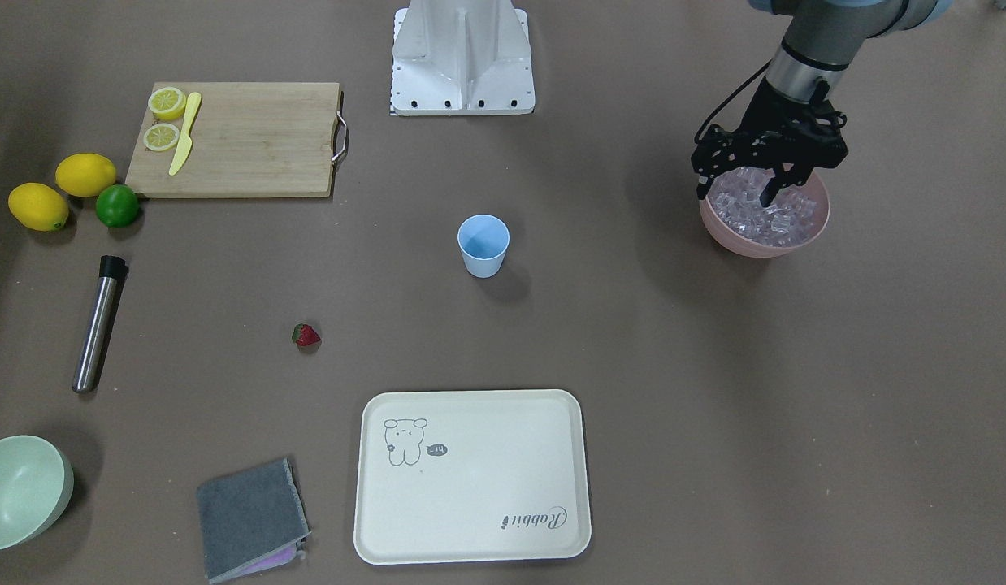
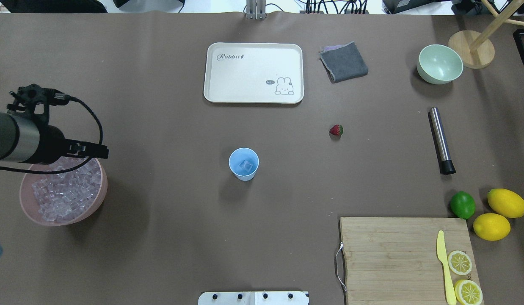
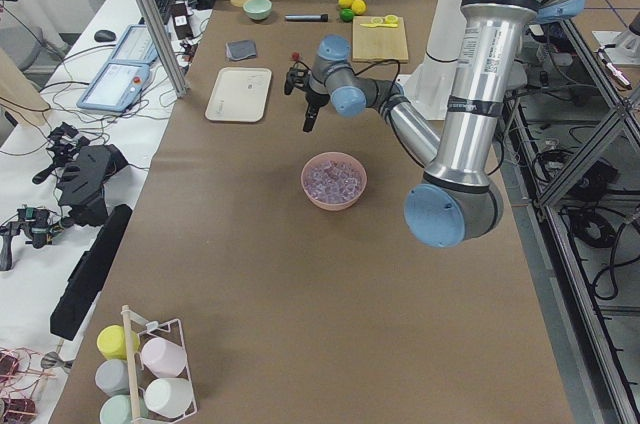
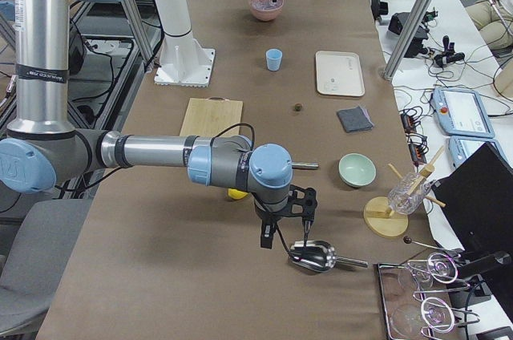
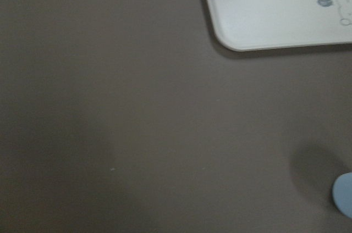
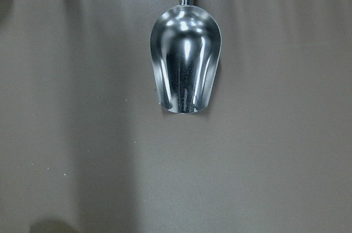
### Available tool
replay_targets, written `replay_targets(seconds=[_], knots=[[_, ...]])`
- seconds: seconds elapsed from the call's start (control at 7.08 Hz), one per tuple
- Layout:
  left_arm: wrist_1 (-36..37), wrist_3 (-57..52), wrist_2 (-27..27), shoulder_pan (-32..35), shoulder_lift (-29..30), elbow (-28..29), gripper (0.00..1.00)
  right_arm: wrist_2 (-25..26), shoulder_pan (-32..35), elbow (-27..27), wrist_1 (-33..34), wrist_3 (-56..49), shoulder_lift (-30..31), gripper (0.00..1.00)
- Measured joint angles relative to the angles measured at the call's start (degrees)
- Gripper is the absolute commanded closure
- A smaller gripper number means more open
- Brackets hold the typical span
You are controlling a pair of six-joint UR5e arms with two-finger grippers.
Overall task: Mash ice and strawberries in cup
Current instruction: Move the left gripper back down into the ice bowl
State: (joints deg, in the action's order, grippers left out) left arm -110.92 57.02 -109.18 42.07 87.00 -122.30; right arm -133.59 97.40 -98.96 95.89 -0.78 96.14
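The light blue cup [image 1: 483,244] stands upright mid-table, and from overhead one clear ice cube [image 2: 246,166] shows inside it. A heap of ice [image 1: 773,218] fills the pink bowl [image 1: 761,249] on the robot's left. My left gripper [image 1: 734,193] hangs over that bowl, open, with its fingertips above the cubes. The strawberry [image 1: 305,335] lies alone on the table, apart from the cup. My right gripper [image 4: 285,232] shows only in the exterior right view, above a metal scoop [image 6: 186,68]; it is open.
A cream tray [image 1: 470,520] lies at the operators' side. A steel rod with a black cap [image 1: 97,325], a cutting board [image 1: 251,142] with lemon slices and a yellow knife, two lemons, a lime [image 1: 117,205], a pale green bowl [image 1: 23,487] and a grey cloth [image 1: 251,516] sit on the robot's right.
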Motion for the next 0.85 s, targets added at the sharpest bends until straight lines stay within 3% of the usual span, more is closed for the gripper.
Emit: replay_targets(seconds=[0.28, 0.56, 0.85], knots=[[-11.04, -1.66, -3.22, -0.12, -8.24, 1.85, 0.03, 0.00, -0.02, 0.00, 0.00, 0.03, -0.04, 0.00], [-19.62, -2.28, -5.34, -0.70, -10.60, 6.52, 0.27, 0.00, -0.02, -0.01, 0.00, 0.07, 0.10, 0.00], [-21.48, -2.40, -6.99, -1.85, -10.96, 7.60, 0.32, 0.05, 0.03, -0.06, -0.01, 0.08, 0.30, 0.00]])
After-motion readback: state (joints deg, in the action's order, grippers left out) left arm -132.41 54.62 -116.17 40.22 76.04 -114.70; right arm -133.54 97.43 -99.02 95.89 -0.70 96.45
